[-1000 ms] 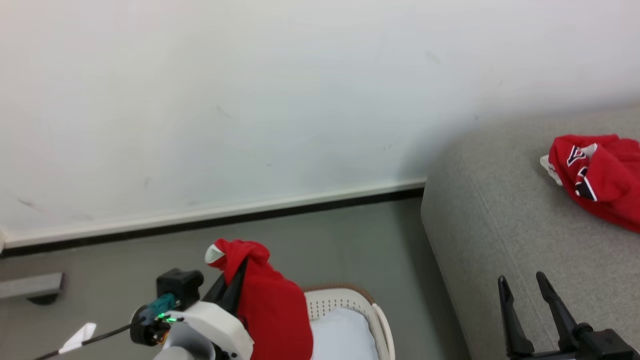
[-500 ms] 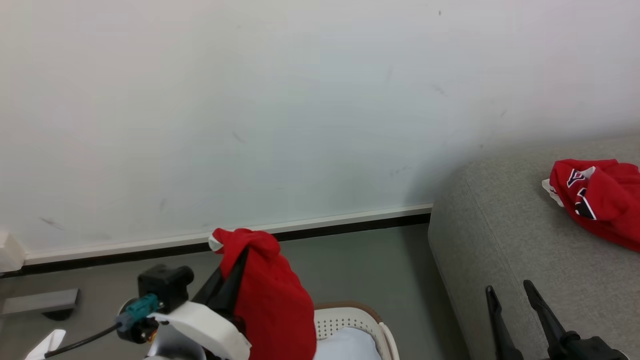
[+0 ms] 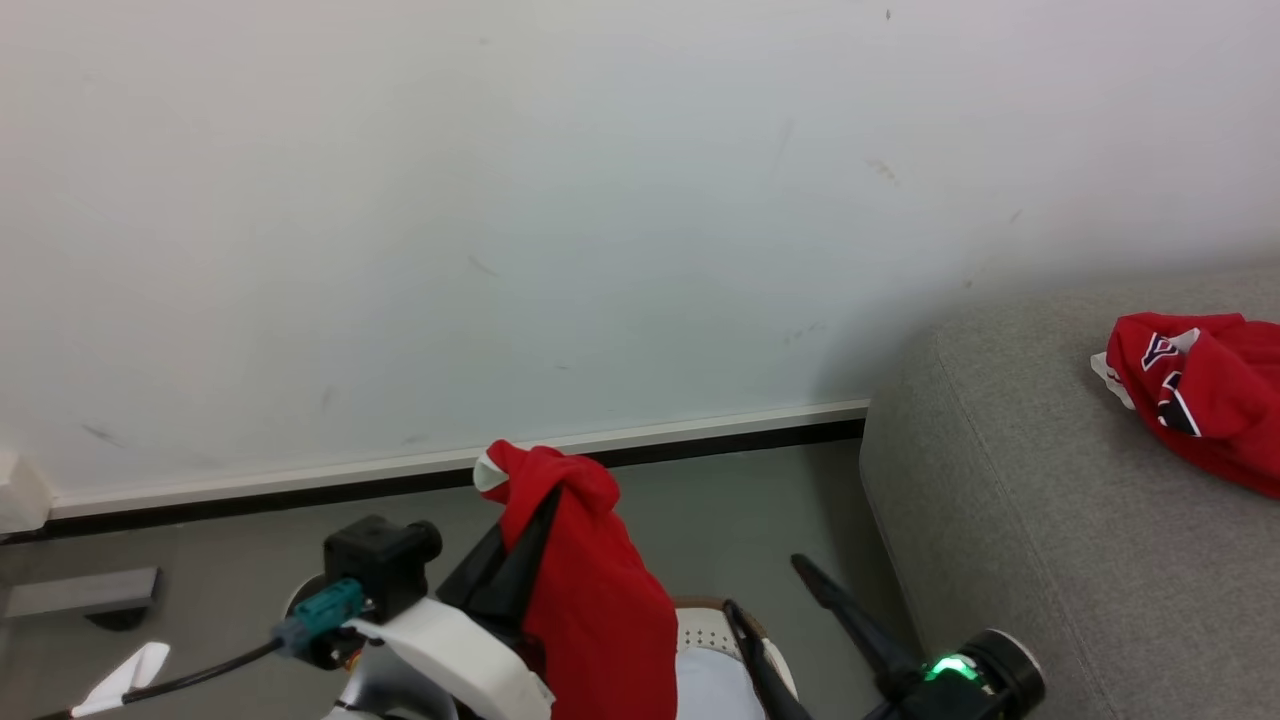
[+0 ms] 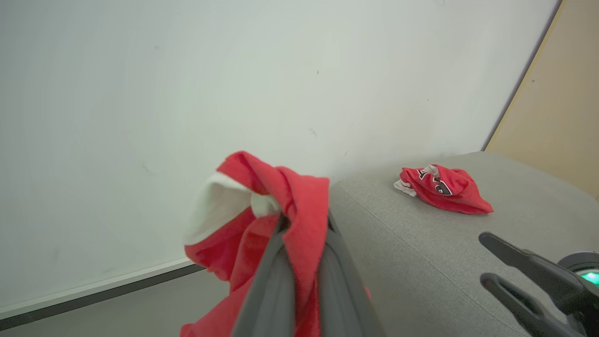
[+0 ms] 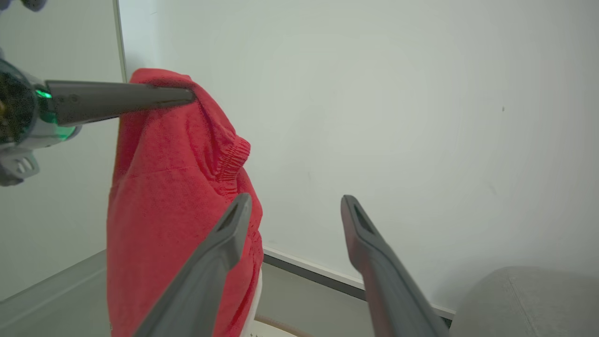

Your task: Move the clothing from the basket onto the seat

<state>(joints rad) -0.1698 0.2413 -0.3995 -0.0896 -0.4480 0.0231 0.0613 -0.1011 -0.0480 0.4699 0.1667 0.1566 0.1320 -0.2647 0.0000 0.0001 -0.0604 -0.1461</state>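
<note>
Head view: left pincer (image 3: 540, 510) clamped on red garment (image 3: 595, 600), held up in air, hanging next to basket (image 3: 705, 628) rim. Right pincer (image 3: 768, 588) spread wide, holding nothing, between basket and sofa (image 3: 1000, 520). Second red garment (image 3: 1205, 400) crumpled on sofa.
Left wrist view: fingers (image 4: 276, 267) pinched through red cloth, white lining showing; second garment on sofa beyond, well apart.
Right wrist view: wide fingers (image 5: 224, 234) just beside hanging garment, not gripping; wall (image 5: 421, 117) behind.

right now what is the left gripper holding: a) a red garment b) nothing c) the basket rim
a, the left gripper is shut on a red garment that hangs from its fingers, apart from the sofa.
</note>
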